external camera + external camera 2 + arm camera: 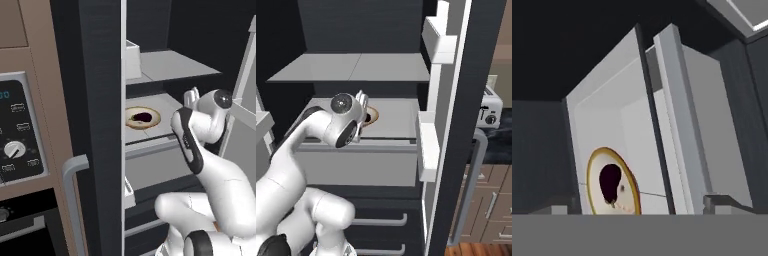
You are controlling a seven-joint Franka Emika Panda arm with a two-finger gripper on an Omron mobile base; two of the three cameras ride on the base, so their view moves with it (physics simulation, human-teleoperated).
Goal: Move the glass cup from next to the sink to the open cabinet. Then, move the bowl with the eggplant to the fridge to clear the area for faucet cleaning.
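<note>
The fridge (pixel 381 75) stands open, its door (pixel 456 125) swung wide beside the arm. A pale shelf (pixel 150 137) at mid height carries the bowl (pixel 142 118), tan-rimmed, with the dark eggplant (pixel 142 117) lying inside it. The hand (pixel 190 96) sits level with that shelf, released and holding nothing; the bowl rests on the shelf just ahead of it and apart from it. Judged from this, the bowl is delivered and the step in hand is the withdrawal. It is done well by drawing the hand straight back along its own axis, jaws kept wide, so neither finger clips the rim, and by clearing the door before any swing sideways.
</note>
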